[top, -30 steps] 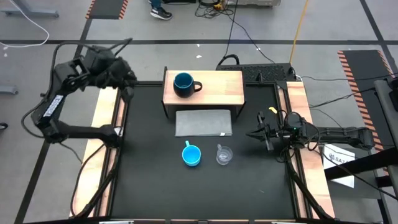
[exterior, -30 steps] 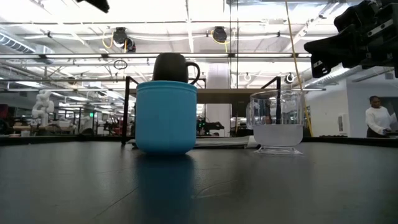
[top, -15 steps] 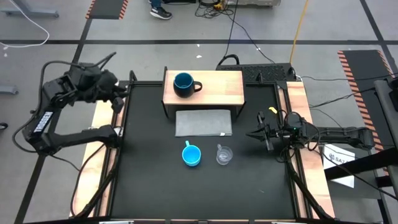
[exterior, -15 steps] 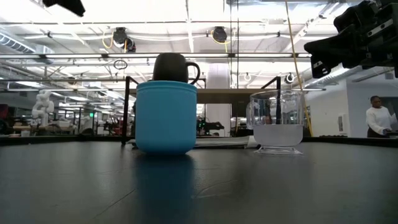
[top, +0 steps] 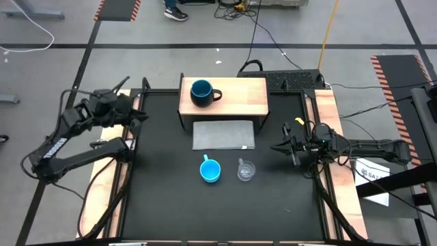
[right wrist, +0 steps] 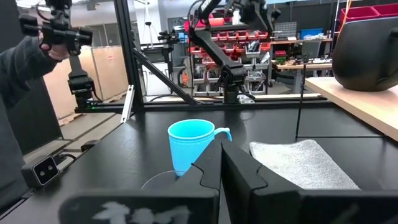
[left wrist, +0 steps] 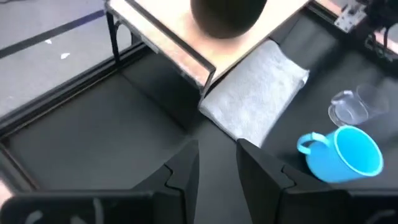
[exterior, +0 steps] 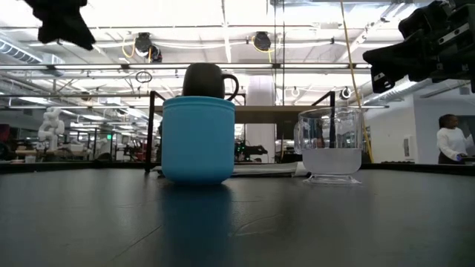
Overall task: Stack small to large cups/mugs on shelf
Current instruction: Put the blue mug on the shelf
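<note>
A large dark navy ceramic mug (top: 201, 93) shows a blue inside. The low rectangular shelf (top: 239, 96) has a pale wooden top and dark legs. The flat rectangular cloth mat (top: 223, 134) is grey. The medium handled mug (top: 210, 170) is light blue; the small transparent cup (top: 246, 170) is colourless. The tabletop (top: 164, 184) is black.

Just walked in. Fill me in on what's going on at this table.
Nothing is being held right now. The navy mug already stands on the shelf. The blue mug and the clear cup sit side by side on the black table, in front of the grey mat. The left claw hangs at the table's left edge, slightly open and empty. The right claw waits near the right edge, shut and empty.
</note>
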Tool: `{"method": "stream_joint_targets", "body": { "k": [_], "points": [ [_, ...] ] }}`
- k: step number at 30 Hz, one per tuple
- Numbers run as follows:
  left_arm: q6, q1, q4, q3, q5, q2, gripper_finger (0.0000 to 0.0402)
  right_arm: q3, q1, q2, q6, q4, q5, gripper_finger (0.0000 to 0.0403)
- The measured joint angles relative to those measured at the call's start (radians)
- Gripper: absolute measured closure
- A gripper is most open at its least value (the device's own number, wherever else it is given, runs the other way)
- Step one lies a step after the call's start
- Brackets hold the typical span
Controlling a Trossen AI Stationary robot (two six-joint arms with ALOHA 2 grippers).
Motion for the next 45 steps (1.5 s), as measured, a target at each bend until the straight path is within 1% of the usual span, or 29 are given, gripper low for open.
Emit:
{"method": "stream_joint_targets", "body": {
  "k": [3,7,13,19,25,29,32,35,39,42,45],
  "points": [
    [-0.025,0.000,0.048,-0.101,0.033,-0.057,0.0293,0.000,0.000,0.000,-0.012,0.000,0.000,0.0403],
    [-0.053,0.000,0.096,-0.195,0.090,-0.121,0.0293,0.000,0.000,0.000,-0.014,0.000,0.000,0.0403],
    [-0.087,0.000,0.154,-0.304,0.099,-0.237,0.0293,0.000,0.000,0.000,-0.014,-0.004,0.000,0.0403],
    [-0.128,0.000,0.173,-0.332,0.093,-0.343,0.0293,0.000,0.000,0.000,-0.014,-0.004,0.000,0.0403],
    [-0.185,0.000,0.235,-0.332,0.040,-0.441,0.0293,0.000,0.000,0.000,-0.014,-0.004,0.000,0.0403],
    [-0.194,0.000,0.297,-0.368,0.039,-0.473,0.0293,0.000,0.000,0.000,-0.014,-0.004,0.000,0.0403],
    [-0.183,0.000,0.353,-0.411,0.040,-0.472,0.0293,0.000,0.000,0.000,-0.016,-0.004,0.000,0.0403],
    [-0.200,0.000,0.415,-0.453,0.065,-0.467,0.0293,0.000,0.000,0.000,-0.017,-0.003,0.000,0.0403],
    [-0.224,-0.001,0.502,-0.511,0.069,-0.468,0.0293,0.000,0.000,0.000,-0.014,0.000,0.000,0.0403],
    [-0.227,-0.008,0.620,-0.580,0.092,-0.473,0.0293,0.000,0.000,0.000,-0.013,-0.004,0.000,0.0403],
    [-0.220,-0.038,0.760,-0.665,0.133,-0.473,0.0293,0.000,0.000,0.000,-0.014,-0.004,0.000,0.0403]
  ]
}}
